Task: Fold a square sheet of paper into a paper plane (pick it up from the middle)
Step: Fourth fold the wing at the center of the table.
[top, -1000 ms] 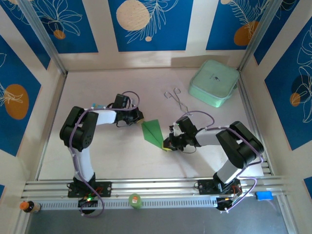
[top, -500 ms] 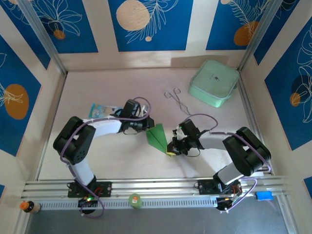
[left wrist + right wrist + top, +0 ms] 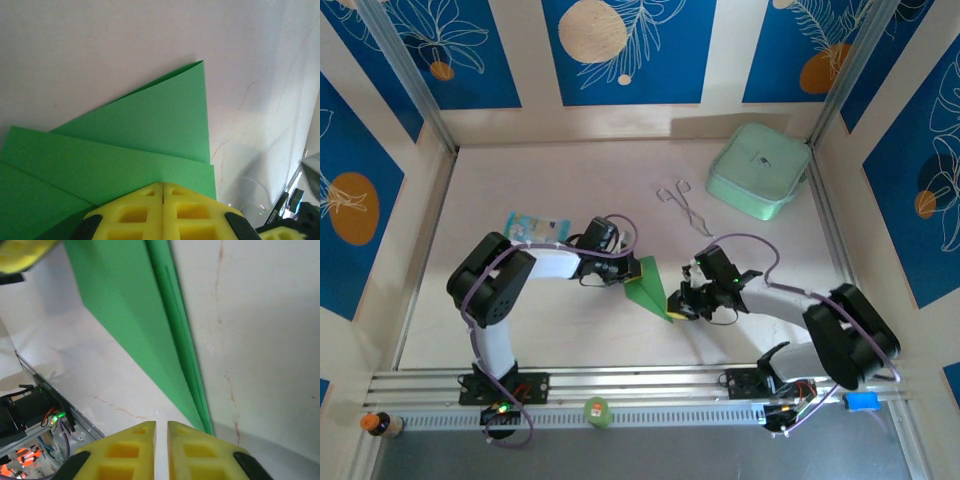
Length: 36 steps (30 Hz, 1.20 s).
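Observation:
The square sheet of paper (image 3: 650, 285) lies on the table as a bright-green creased triangular fold, its point toward the near edge. My left gripper (image 3: 632, 272) is shut, and its yellow fingertips (image 3: 150, 192) rest on top of the paper's layers (image 3: 150, 130), with green showing on both sides of them. My right gripper (image 3: 675, 308) sits at the paper's near point. Its jaws stand a narrow slit apart (image 3: 161, 424) with bare table between them. The paper's tip (image 3: 197, 405) ends beside the right-hand finger.
A pale mint-green box (image 3: 758, 170) stands at the back right. Metal tongs (image 3: 682, 205) lie behind the paper, and a light-blue packet (image 3: 535, 227) lies behind the left arm. An aluminium rail (image 3: 640, 385) runs along the near edge.
My left gripper has moved right and nearer, onto the paper. My right gripper has slid toward the paper's near point and its jaws have parted slightly. The paper has shifted a little.

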Each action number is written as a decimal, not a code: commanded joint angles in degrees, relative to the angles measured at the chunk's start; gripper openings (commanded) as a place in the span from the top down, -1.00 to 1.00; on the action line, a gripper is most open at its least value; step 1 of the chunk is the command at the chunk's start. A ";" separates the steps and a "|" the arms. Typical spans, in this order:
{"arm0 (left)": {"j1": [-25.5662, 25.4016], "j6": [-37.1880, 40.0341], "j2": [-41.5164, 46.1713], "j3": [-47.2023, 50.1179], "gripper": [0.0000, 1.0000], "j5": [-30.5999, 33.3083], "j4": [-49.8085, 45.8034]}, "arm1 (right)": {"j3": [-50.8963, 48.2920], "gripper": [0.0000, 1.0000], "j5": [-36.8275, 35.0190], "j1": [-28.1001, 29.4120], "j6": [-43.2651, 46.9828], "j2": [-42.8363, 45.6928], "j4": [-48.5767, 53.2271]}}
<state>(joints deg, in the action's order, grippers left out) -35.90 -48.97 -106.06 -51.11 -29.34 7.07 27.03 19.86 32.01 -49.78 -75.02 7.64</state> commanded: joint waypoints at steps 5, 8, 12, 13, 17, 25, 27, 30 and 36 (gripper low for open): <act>0.23 0.36 -1.05 1.72 0.89 0.68 -0.20 | -1.41 0.45 1.71 -1.25 -3.87 2.35 3.26; 0.22 0.37 -1.04 1.48 0.90 0.70 -0.66 | -1.19 0.44 2.64 -0.40 -3.84 -0.01 3.02; 0.27 0.28 -0.99 1.42 0.90 0.86 -0.83 | -1.64 0.44 1.81 0.66 -4.26 -1.78 2.78; 0.22 0.28 -0.98 1.46 0.90 0.83 -0.83 | -1.87 0.44 1.11 0.84 -4.40 -1.76 3.23; 0.22 0.28 -0.94 1.56 0.90 0.78 -0.83 | -2.64 0.43 0.91 1.10 -4.27 -1.53 3.17; 0.22 0.02 -1.06 1.45 0.90 0.84 -0.65 | -3.56 0.43 1.56 1.30 -4.11 -2.62 2.03; 0.22 -0.07 -1.07 1.56 0.90 0.70 -0.48 | -3.31 0.42 1.81 1.47 -4.19 -3.08 1.60; 0.23 -0.24 -0.89 1.72 0.90 0.73 -0.24 | -3.17 0.42 2.78 1.65 -4.18 -3.18 -0.22; 0.28 -0.26 -0.95 1.81 0.91 0.69 -0.30 | -2.75 0.42 1.78 1.83 -4.89 -1.96 -0.30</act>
<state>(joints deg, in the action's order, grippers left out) -35.86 -49.17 -106.08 -50.24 -29.34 7.29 24.62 20.99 33.01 -53.93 -76.95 8.12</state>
